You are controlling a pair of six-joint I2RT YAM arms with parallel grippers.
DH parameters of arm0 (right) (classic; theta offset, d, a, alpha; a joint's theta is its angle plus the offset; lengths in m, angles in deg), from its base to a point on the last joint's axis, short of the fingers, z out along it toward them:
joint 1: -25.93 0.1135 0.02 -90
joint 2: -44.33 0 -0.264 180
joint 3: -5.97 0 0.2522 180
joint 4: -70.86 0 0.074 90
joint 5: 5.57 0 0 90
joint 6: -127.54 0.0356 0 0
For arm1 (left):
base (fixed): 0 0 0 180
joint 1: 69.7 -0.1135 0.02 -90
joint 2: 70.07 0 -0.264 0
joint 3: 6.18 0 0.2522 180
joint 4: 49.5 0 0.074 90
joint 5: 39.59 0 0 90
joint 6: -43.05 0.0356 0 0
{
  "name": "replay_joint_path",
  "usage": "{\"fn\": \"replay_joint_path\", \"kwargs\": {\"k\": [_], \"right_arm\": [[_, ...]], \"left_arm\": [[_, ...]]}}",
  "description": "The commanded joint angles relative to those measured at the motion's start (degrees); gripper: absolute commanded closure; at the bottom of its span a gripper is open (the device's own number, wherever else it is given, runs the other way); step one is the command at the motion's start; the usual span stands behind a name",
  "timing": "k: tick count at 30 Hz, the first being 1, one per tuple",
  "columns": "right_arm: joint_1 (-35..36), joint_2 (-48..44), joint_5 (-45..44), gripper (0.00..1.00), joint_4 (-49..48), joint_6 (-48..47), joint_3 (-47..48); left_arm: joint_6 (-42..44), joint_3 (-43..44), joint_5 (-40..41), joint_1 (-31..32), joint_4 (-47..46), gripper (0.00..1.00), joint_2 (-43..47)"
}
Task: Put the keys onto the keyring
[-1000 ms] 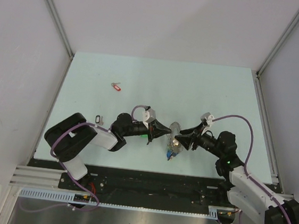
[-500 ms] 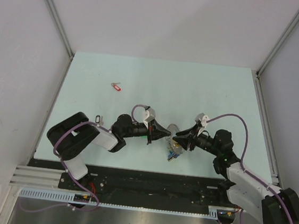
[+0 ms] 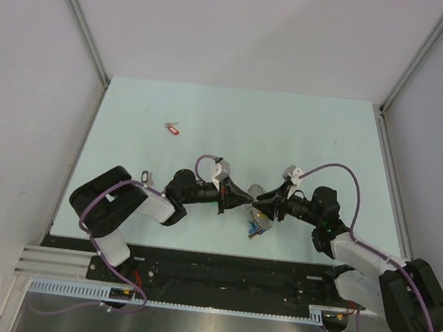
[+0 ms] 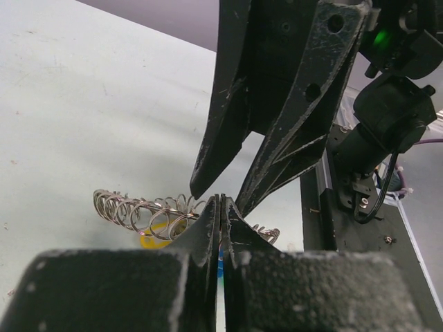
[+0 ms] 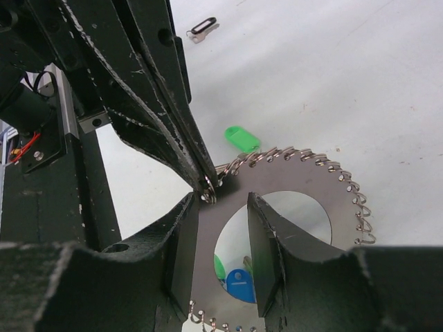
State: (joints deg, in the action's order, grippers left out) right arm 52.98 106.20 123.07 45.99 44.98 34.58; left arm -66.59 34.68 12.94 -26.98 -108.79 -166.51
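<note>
Now keyring (image 5: 304, 187) stands on edge, clamped by left pincer; right pincer still part open.

Keyring (image 5: 304, 176): flat silver hoop, wire-looped rim; green-tag key (image 5: 242, 138) just beside; red-tag key (image 3: 172, 128) well apart.

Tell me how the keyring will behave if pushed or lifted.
The keyring looks like a flat metal plate, so it probably stays stiff and would slide rather than roll on the smooth table. The small wire rings along its rim and the blue tag look loose, so they would likely swing and could snag.
</note>
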Motion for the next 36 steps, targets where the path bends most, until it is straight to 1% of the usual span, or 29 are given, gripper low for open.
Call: {"fn": "replay_joint_path", "kwargs": {"k": [1, 6, 10, 13, 14, 16, 17, 18, 20, 21, 23, 24, 26, 27, 28, 29, 30, 31, 32, 33, 34, 36], "right_arm": [[0.29, 1.59, 2.06, 0.61, -3.99, -1.99, 2.55], [0.29, 3.35, 4.43, 0.64, -4.61, -2.43, 3.34], [0.2, 5.1, 7.5, 0.71, -5.4, -2.43, 4.48], [0.11, 5.89, 8.91, 0.82, -5.14, -2.87, 5.01], [0.11, 5.81, 9.09, 0.9, -4.96, -2.87, 5.19], [0.2, 5.55, 9.36, 0.98, -3.3, -3.57, 5.62], [0.2, 4.94, 9.36, 1.0, -2.33, -3.92, 6.15], [0.29, 4.58, 9.44, 1.0, -1.37, -4.36, 6.5], [0.64, 3.18, 9.18, 1.0, 1.71, -5.77, 7.12], [0.9, 2.83, 8.75, 1.0, 2.94, -6.29, 7.9], [1.69, 2.03, 8.39, 1.0, 6.54, -7.27, 8.79], [2.13, 1.25, 7.61, 1.0, 7.77, -8.66, 9.92], [3.45, 0.28, 6.37, 1.0, 13.04, -11.38, 11.33], [3.97, -0.51, 4.98, 1.0, 15.14, -12.27, 12.99], [4.41, -0.95, 4.27, 1.0, 18.38, -13.15, 13.71], [5.11, -1.22, 3.56, 1.0, 19.98, -14.81, 14.5], [5.38, -1.66, 2.51, 1.0, 21.48, -15.26, 15.2], [5.47, -1.83, 2.33, 1.0, 24.1, -15.79, 16.42], [5.65, -1.92, 2.15, 1.0, 25.44, -16.49, 17.05], [5.82, -2.01, 1.8, 1.0, 26.75, -17.54, 17.57], [6.08, -2.19, 1.45, 1.0, 29.38, -17.98, 19.06], [7.05, -2.8, -0.04, 1.0, 31.94, -19.39, 20.3]], "left_arm": [[-1.28, 0.42, -1.64, -0.18, -23.53, 1.0, 0.91], [-1.63, 0.68, -2.08, -0.18, -23.71, 1.0, 0.99], [-2.07, 1.03, -2.95, -0.18, -23.71, 1.0, 0.82], [-2.33, 1.12, -3.13, -0.18, -23.89, 1.0, 0.99], [-2.42, 1.12, -3.57, -0.18, -23.8, 1.0, 0.99], [-2.6, 1.3, -4.27, -0.27, -23.45, 1.0, 1.6], [-2.68, 1.38, -4.97, -0.44, -22.66, 0.99, 1.96], [-3.03, 1.38, -5.5, -1.05, -22.13, 0.96, 2.31], [-3.56, 1.47, -6.9, -2.19, -20.65, 0.84, 3.8], [-4.52, 1.47, -8.65, -3.68, -20.03, 0.72, 4.42], [-5.14, 1.73, -11.12, -5.53, -17.04, 0.6, 6.69], [-5.15, 1.91, -13.39, -7.11, -15.29, 0.58, 7.58], [-3.84, 2.87, -15.95, -8.87, -7.04, 0.52, 10.9], [-0.35, 3.4, -18.31, -9.06, -3.1, 0.51, 12.06], [2.56, 3.93, -18.86, -9.14, 7.47, 0.48, 13.81], [5.98, 5.67, -19.04, -9.15, 14.02, 0.43, 15.31], [12.71, 6.74, -18.6, -9.06, 20.69, 0.4, 18.8], [16.26, 7.96, -17.3, -9.14, 33.99, 0.38, 20.23], [19.43, 10.5, -16.67, -8.97, 39.86, 0.36, 21.55], [26.08, 11.4, -16.23, -8.88, 44.36, 0.36, 23.91], [27.97, 11.93, -16.23, -8.97, 49.89, 0.36, 24.8], [31.83, 12.02, -16.75, -8.88, 52.22, 0.35, 26.91]]}}
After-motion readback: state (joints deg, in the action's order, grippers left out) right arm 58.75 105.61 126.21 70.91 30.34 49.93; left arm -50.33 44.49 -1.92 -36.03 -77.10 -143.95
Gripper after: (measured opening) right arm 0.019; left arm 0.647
